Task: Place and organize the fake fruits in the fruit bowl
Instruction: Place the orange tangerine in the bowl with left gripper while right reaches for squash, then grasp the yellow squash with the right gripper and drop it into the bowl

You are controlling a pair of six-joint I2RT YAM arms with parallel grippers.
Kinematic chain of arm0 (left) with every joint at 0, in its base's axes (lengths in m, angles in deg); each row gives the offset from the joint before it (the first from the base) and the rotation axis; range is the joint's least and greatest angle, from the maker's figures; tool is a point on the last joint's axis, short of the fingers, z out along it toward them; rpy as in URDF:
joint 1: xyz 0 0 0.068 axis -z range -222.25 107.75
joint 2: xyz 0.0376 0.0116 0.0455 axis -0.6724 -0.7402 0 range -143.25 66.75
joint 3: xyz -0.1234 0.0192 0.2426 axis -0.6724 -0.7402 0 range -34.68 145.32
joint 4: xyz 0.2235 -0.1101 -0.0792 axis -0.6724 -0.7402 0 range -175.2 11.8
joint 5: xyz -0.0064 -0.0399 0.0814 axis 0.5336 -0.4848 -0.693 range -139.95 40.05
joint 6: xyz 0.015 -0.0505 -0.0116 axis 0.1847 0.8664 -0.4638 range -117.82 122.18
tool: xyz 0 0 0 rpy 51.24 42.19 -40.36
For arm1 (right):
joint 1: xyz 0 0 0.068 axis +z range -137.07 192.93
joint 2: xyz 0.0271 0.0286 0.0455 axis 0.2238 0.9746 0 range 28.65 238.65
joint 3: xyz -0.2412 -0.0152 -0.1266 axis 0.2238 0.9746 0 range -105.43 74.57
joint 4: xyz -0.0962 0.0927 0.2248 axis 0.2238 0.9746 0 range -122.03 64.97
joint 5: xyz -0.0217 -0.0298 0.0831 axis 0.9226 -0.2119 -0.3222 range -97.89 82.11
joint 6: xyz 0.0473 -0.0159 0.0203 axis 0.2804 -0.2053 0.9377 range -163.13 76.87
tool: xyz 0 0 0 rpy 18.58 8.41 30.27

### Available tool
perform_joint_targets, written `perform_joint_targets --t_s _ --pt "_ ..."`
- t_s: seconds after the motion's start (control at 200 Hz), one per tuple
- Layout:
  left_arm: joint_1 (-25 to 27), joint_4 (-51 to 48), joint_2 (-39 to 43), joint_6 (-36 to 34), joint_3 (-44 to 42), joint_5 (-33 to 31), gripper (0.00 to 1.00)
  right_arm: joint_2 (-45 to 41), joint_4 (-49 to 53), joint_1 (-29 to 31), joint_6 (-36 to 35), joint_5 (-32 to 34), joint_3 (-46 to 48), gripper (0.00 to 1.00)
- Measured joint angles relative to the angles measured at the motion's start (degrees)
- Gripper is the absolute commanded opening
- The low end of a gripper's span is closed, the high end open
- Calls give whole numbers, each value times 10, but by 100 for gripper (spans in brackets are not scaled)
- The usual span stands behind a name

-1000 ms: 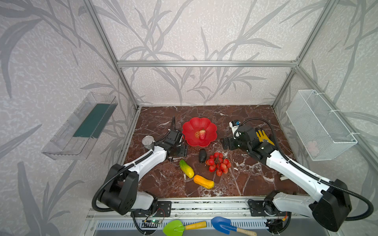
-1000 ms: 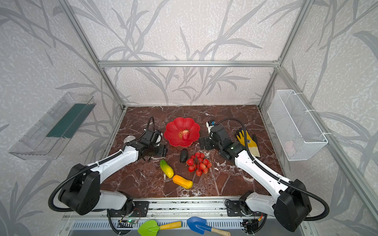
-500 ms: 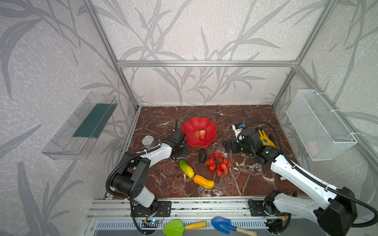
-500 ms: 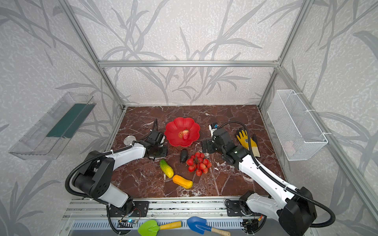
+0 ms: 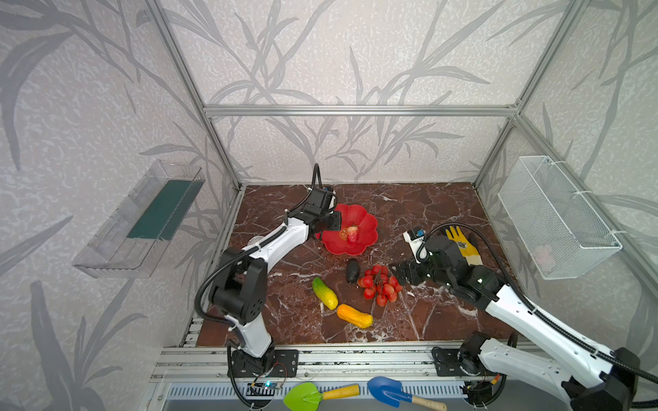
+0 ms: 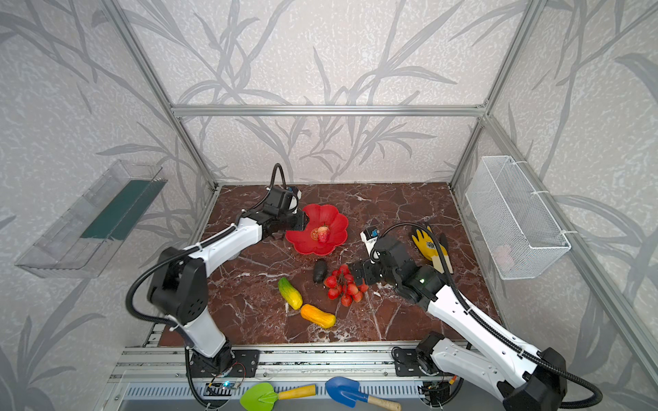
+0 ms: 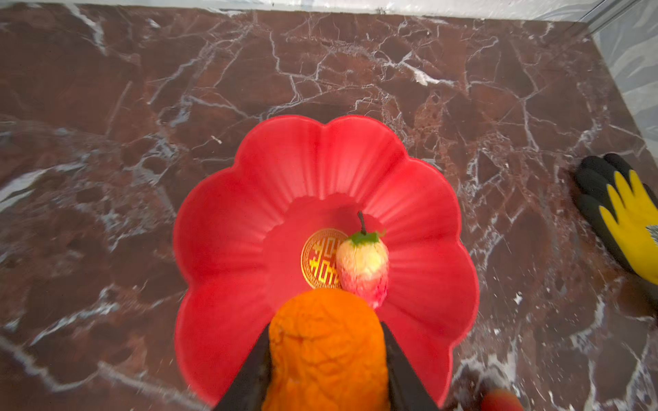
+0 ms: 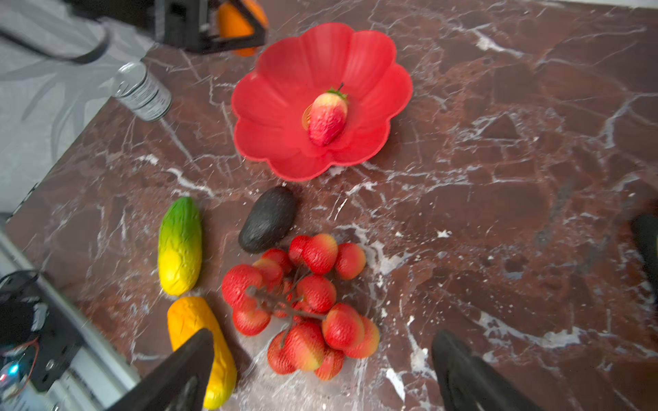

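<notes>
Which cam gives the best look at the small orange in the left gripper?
Left wrist view: the small orange fills the foreground, clamped in the left gripper at the fruit bowl rim. Right wrist view catches only a part behind that gripper. In both top views the gripper hides it.

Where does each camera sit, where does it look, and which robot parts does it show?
Top views: high in front, looking down at the table; both arms show, left gripper at the bowl, right gripper by the berry cluster.
Left wrist: on the left arm, facing over the bowl; its fingers show, shut on the orange.
Right wrist: on the right arm, facing the berry cluster; its open fingers show.
Shared: both wrist views show the strawberry in the bowl.
</notes>
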Motion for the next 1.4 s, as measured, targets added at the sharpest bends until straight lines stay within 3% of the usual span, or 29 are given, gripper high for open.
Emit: perform_joint_targets --t_s 0.15,0.27,0.44,0.645,0.825,1.045,1.255,1.4 --pt "0 -28 -104 3 55 8 34 -30 26 38 15 -10 28 92" --pt "0 -47 -143 13 63 15 44 -32 34 74 20 -13 41 91" --pt "0 -60 -148 28 84 32 68 -17 36 140 17 -13 42 90" --pt "0 -53 -80 35 86 33 77 47 14 223 -5 -12 36 88" --pt "0 3 109 37 12 -11 79 151 -36 261 -20 -9 12 85" --pt "0 85 414 73 -226 -116 82 289 -76 270 -24 0 -31 78" --pt "-3 12 695 157 -470 -210 87 384 -106 275 -19 -4 -59 69" --pt "-3 -73 876 202 -535 -256 87 427 -132 277 -5 -13 -72 57"
